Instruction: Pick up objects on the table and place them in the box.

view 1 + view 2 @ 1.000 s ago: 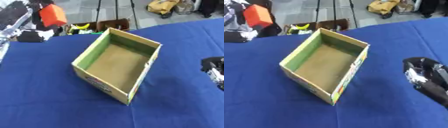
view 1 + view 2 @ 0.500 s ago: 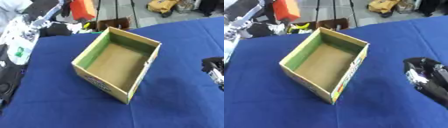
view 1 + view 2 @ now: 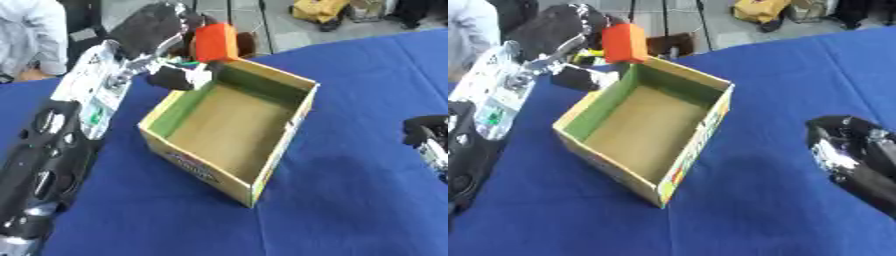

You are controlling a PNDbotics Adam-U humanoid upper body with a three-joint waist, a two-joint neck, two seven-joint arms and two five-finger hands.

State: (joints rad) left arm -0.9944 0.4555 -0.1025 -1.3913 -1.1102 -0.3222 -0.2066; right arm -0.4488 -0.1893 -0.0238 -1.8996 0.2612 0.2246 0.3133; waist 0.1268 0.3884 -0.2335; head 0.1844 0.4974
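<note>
1. The left hand [image 3: 162,30] has its fingers closed around an orange rectangular block [image 3: 215,42], held in the air just above the far corner of the open cardboard box with a green inner wall [image 3: 677,86].
2. The box sits askew on the blue cloth-covered table [image 3: 350,200], and its brown floor looks empty.
3. The step in hand, as I judge it, is bringing the block over the box and dropping it in.
4. To do it well, the block should travel inward from the far corner until it hangs over the middle of the box floor before the fingers let go; released now, it could clip the rim and fall outside.
5. The left forearm runs close along the box's left wall, so a low path risks nudging the box.
6. The right hand [image 3: 852,155] is held above the table well to the right of the box; I cannot tell how its fingers stand.
7. Beyond the box's far corner lies floor clutter, including a yellow bag [image 3: 320,11], off the table and not in the way.
</note>
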